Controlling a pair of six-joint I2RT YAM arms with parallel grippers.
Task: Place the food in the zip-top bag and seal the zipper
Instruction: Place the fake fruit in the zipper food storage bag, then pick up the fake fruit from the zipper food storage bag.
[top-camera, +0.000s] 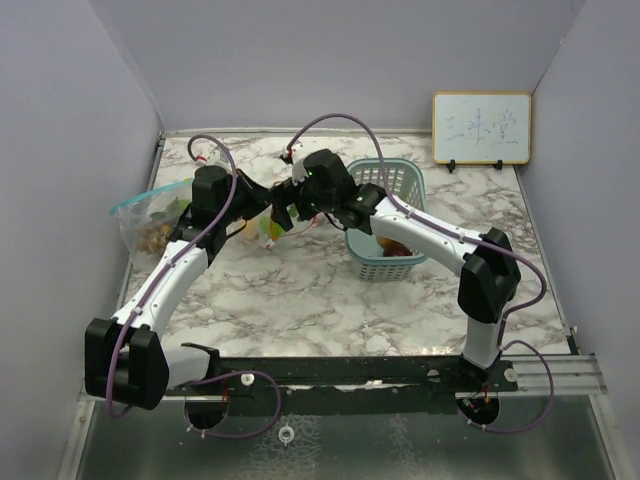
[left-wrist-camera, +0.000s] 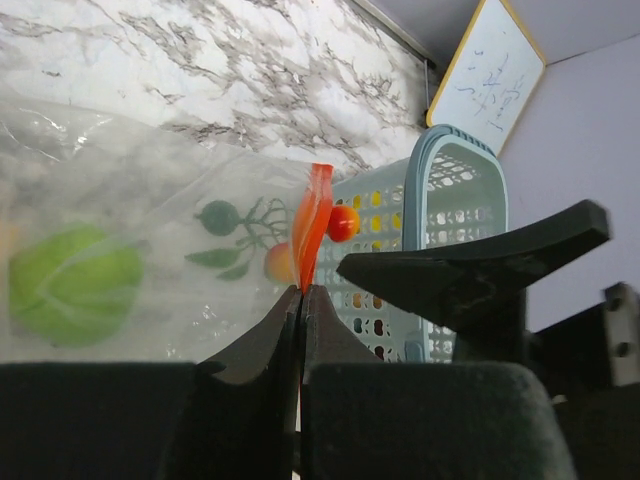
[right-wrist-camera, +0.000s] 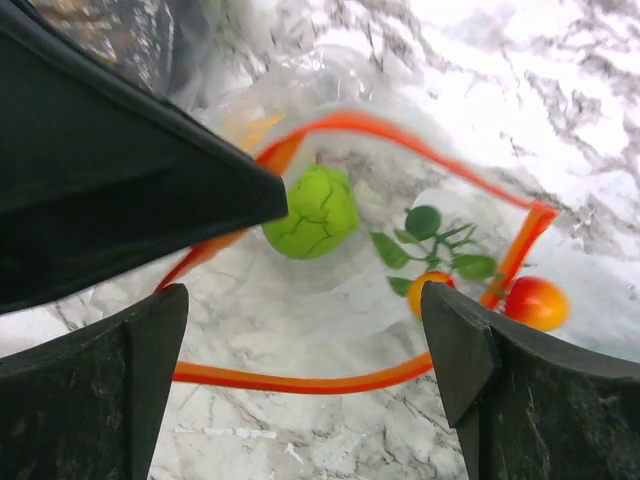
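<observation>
Fingers of the left arm (left-wrist-camera: 255, 345) are pinched shut on the orange zipper rim (left-wrist-camera: 312, 215) of the clear plastic zip-top bag (left-wrist-camera: 150, 160). The right arm's fingers (right-wrist-camera: 500, 380) are spread wide, empty, just above its gaping mouth. Should the thin rim slip from that pinch, the mouth would likely sag shut and further food be blocked. Below the right fingers, inside the bag, a round, crackle-skinned, bright green toy fruit (right-wrist-camera: 312, 212) is seen.
</observation>
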